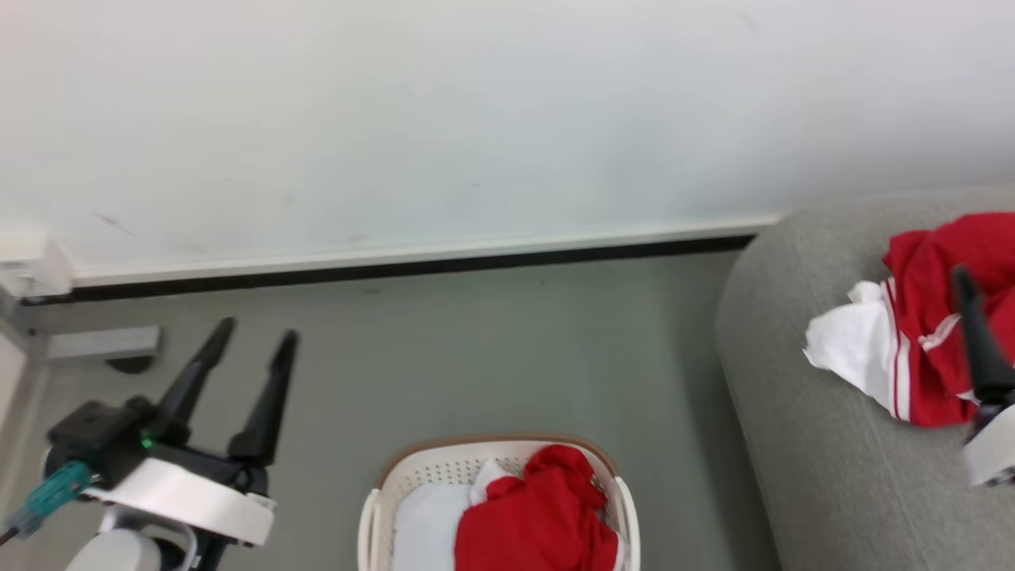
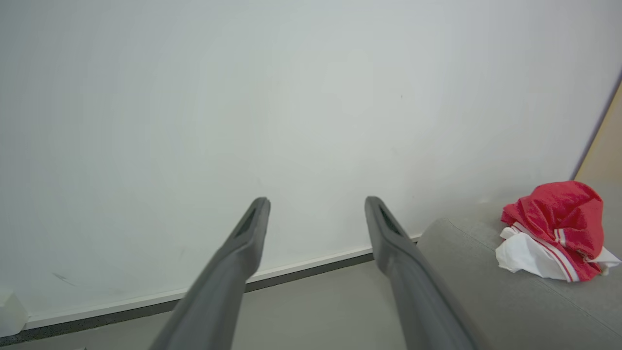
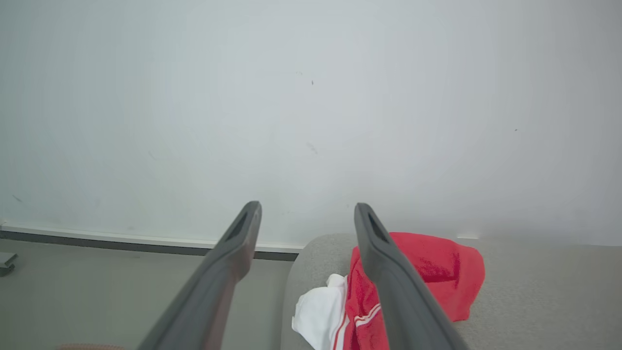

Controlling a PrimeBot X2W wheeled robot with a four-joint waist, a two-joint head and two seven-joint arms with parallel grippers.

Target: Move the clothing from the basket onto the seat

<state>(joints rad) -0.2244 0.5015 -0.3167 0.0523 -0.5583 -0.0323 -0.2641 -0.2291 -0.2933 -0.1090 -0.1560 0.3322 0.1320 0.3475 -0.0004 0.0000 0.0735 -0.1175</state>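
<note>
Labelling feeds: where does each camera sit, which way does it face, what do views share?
Head: on the head, facing forward and down at basket and sofa; left gripper lower left, a right finger at right edge.
Left wrist: on the left arm, along its open fingers toward the wall.
Right wrist: on the right arm, along the open right gripper toward the wall.
All share the garment on the sofa.

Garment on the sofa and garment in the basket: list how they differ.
The garment on the sofa lies on the grey sofa; the garment in the basket sits bunched inside the white basket. The garment on the sofa shows a large white panel with striped trim; the garment in the basket shows almost all red. Both are bright red, crumpled fabric.
</note>
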